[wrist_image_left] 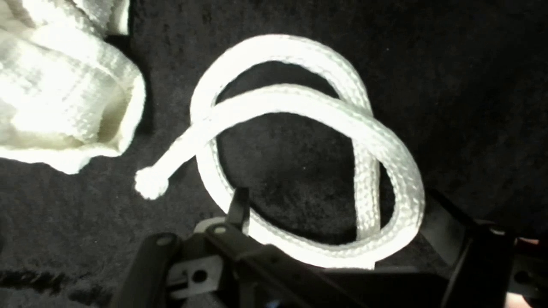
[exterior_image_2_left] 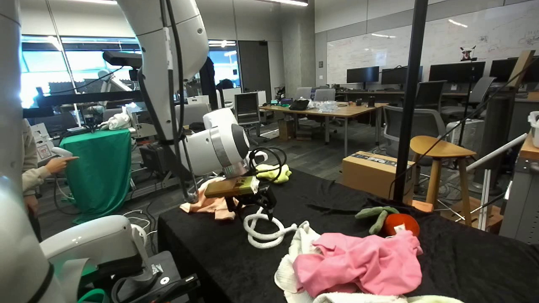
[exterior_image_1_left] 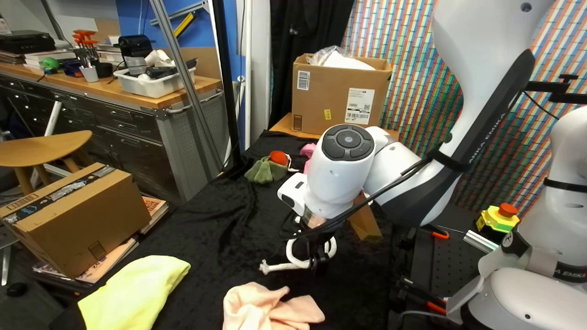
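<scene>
My pincer [wrist_image_left: 336, 203] gapes wide over the looped white rope [wrist_image_left: 278, 98], not yet gripped; in the wrist view, white cloth [wrist_image_left: 55, 90] lies at ten o'clock.

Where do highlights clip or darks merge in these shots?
Wrist view: white rope and white cloth burn out in patches, weave lost there, while the gripper shows dark; in an exterior view it blends into the black table cover; in an exterior view the windows wash out and light streaks mark the whiteboard.
</scene>
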